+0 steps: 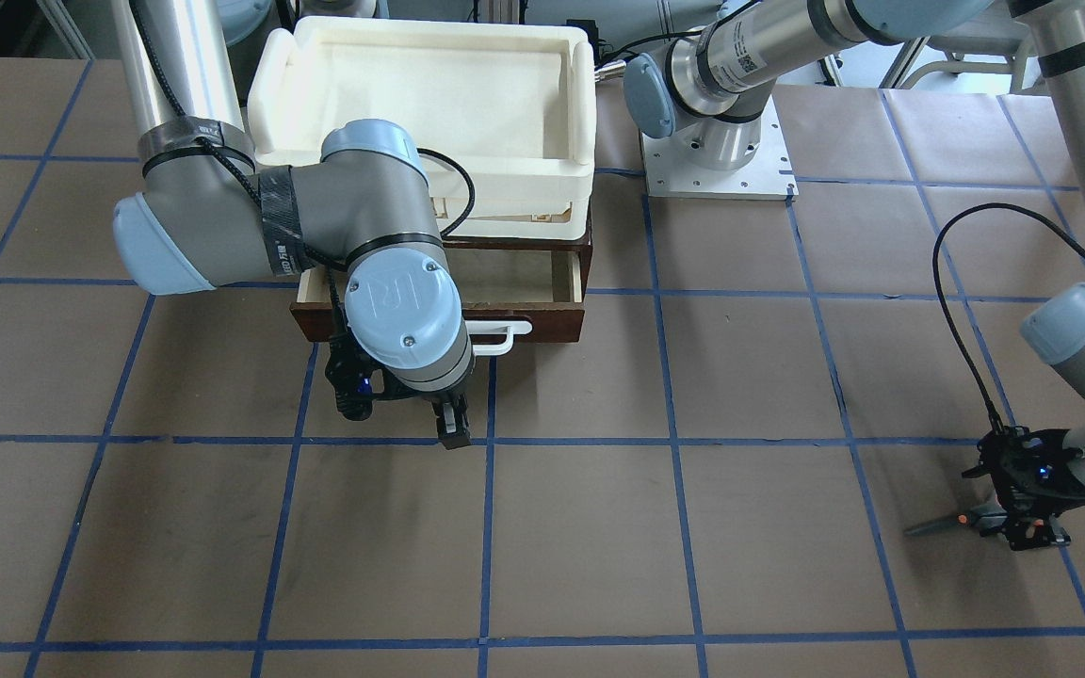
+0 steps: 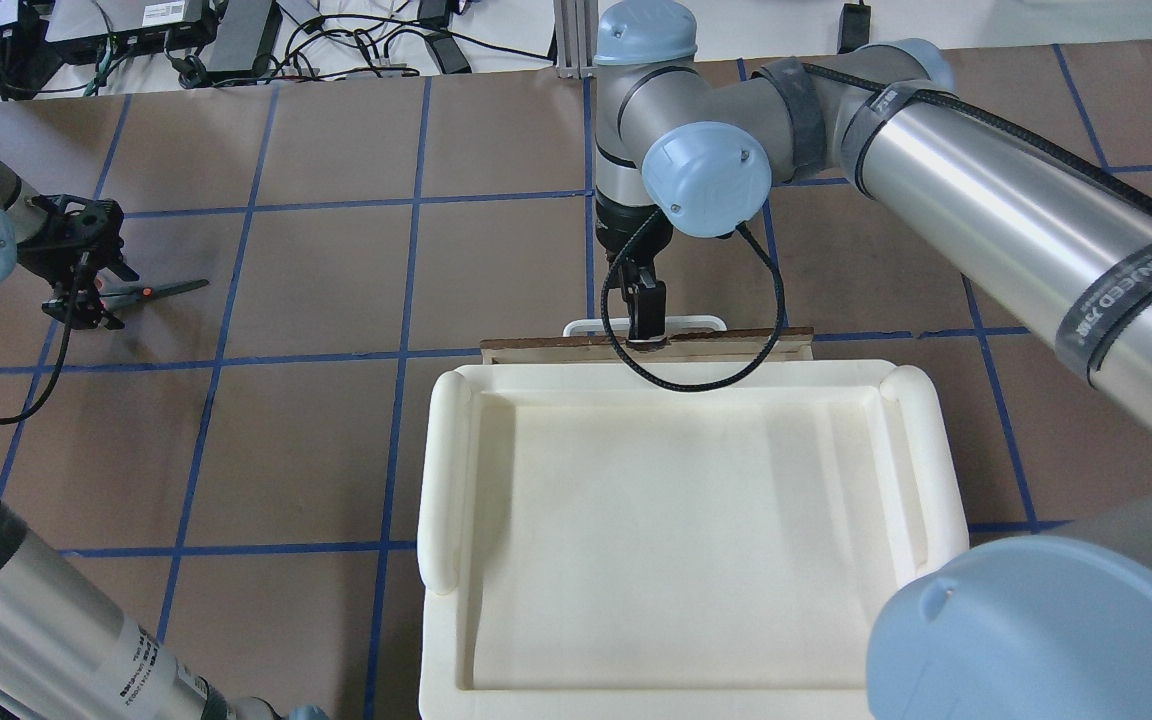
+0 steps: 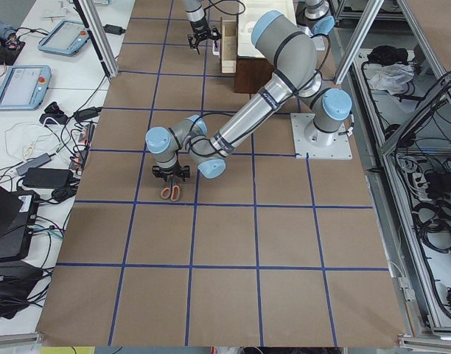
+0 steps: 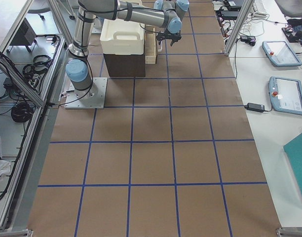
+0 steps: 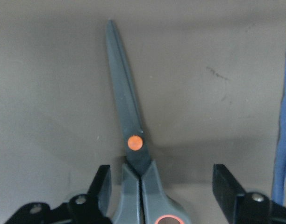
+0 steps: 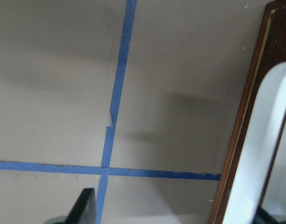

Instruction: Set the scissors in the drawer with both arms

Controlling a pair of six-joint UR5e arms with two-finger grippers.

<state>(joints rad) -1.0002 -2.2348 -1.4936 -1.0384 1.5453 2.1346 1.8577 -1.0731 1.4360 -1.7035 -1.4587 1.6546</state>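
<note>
The scissors (image 1: pixel 943 524) lie flat on the brown table, far to my left, blades pointing away from my left gripper; they also show in the overhead view (image 2: pixel 161 289). My left gripper (image 1: pixel 1023 527) is low over their handles and open. In the left wrist view its fingers (image 5: pixel 103 186) stand on either side of the grey handles, with the scissors (image 5: pixel 129 116) between them and untouched. The dark brown drawer (image 1: pixel 542 320) is pulled partly out, its pale inside showing. My right gripper (image 1: pixel 448 424) hangs open astride the white handle (image 1: pixel 495 334), which shows at the right edge of the right wrist view (image 6: pixel 264 154).
A cream-white plastic tray (image 1: pixel 580 104) sits on top of the drawer cabinet. The left arm's base plate (image 1: pixel 721 169) stands beside the cabinet. Blue tape lines grid the brown table.
</note>
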